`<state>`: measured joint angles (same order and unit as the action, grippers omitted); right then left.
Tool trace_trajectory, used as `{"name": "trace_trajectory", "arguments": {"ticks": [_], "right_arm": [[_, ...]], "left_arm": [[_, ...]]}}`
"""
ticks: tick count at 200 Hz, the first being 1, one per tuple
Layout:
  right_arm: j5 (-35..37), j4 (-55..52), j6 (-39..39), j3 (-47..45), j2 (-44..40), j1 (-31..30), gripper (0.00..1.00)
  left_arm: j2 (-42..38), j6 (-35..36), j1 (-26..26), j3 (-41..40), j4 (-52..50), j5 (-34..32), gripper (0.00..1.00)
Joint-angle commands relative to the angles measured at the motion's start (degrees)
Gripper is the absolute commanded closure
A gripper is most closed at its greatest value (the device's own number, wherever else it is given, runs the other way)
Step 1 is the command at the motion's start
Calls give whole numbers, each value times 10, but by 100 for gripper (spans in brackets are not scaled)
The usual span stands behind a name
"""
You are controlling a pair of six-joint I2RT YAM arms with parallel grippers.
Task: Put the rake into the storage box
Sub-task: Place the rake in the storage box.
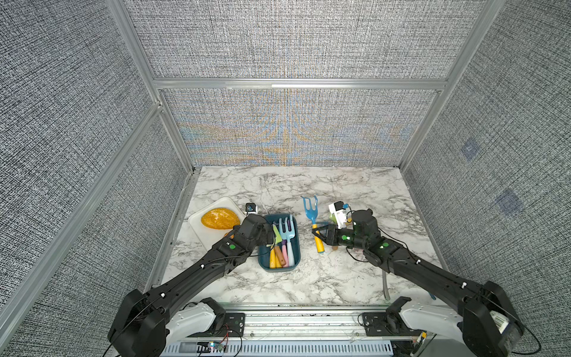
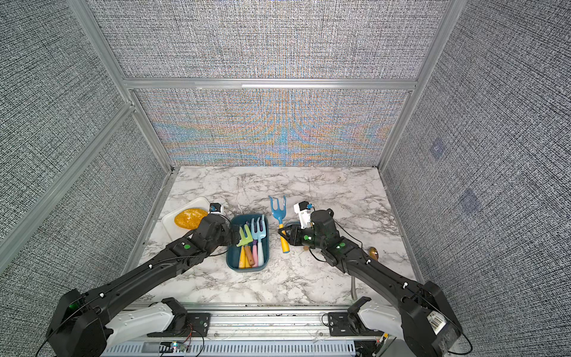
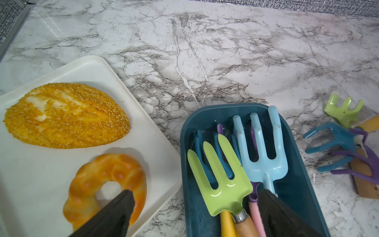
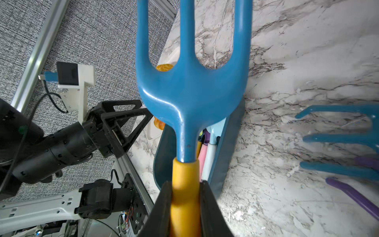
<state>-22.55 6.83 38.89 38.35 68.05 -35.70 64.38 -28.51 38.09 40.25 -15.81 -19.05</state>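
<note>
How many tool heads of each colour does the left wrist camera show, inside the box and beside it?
Green: 2 (green fork, green claw)
Light blue: 1 (light blue fork)
Dark blue: 2 (dark blue head under the forks, dark blue claw)
Purple: 2 (purple head, mostly hidden; purple claw)
Total: 7

Rake (image 4: pixel 188 106) tine tips out of view

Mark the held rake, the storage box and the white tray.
rake (image 4: pixel 190 98), right wrist view, base of blue head
storage box (image 3: pixel 209 117), left wrist view, bare inner wall
white tray (image 3: pixel 92 69), left wrist view, bare corner
</note>
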Motion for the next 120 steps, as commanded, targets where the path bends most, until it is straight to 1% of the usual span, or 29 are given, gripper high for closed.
{"name": "trace_trajectory", "arguments": {"ticks": [1, 26, 32, 65, 97, 120], "right_arm": [[91, -52, -20, 32, 27, -44, 100], [159, -82, -9, 71, 70, -103, 100], [169, -86, -5, 93, 80, -115, 100], [221, -107, 29, 139, 142, -171, 100], [225, -90, 67, 161, 195, -196, 100], [230, -86, 81, 180, 229, -208, 100]], "left_arm": [[-6, 0, 0, -2, 10, -10, 1], [-19, -4, 0, -7, 6, -28, 1], [-25, -6, 0, -8, 5, -34, 1], [-68, -15, 0, -25, 0, -66, 1], [-113, -23, 0, -42, 0, -86, 1], [-131, -23, 0, -49, -1, -93, 1]]}}
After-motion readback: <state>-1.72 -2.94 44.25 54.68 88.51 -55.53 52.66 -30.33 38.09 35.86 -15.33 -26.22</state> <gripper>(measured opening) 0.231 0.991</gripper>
